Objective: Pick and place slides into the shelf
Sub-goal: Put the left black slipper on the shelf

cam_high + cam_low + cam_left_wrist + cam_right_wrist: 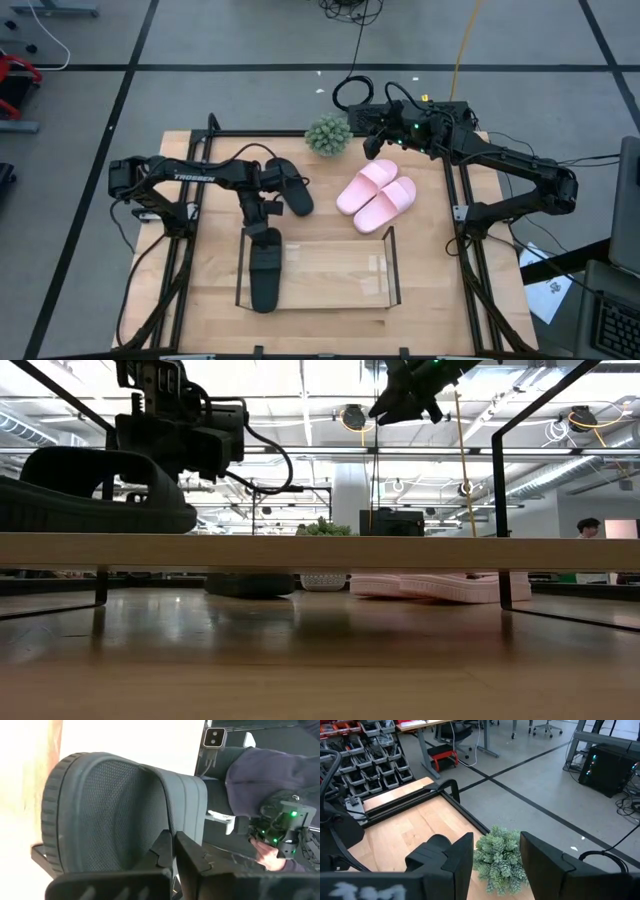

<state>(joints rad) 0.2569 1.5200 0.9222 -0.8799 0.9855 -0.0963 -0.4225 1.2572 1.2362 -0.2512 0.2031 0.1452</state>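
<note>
Placing step, by the look of it: left gripper [262, 232] over the shelf's [390, 268] left end, fingers clamped on the strap of a black slide [265, 270] lying inside. Next: release, lift clear of the wire frame. Second black slide [291, 188] behind; pink slides [377, 194] beside a small plant [327, 134]. Right gripper [378, 128] raised, fingers apart. Ample shelf room rightward.
</note>
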